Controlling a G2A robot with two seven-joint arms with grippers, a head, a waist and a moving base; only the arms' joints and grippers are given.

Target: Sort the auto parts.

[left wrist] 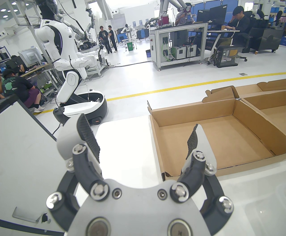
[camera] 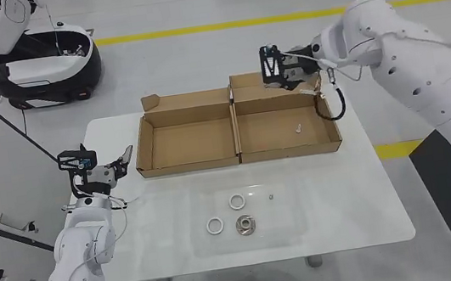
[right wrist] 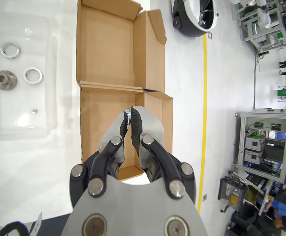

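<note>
Cardboard right box point(right wrist: 98, 125) under right claw point(right wrist: 130, 111), clamped on small bolt point(right wrist: 128, 116).

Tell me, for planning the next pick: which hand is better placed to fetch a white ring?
Left, probably: the left hand is open and empty; the right hand is shut on a screw.

Upright walls of the cardboard boxes point(camera: 235, 131) blocked low passage at twelve o'clock; the table point(camera: 353, 201) gave room at three and nine.
</note>
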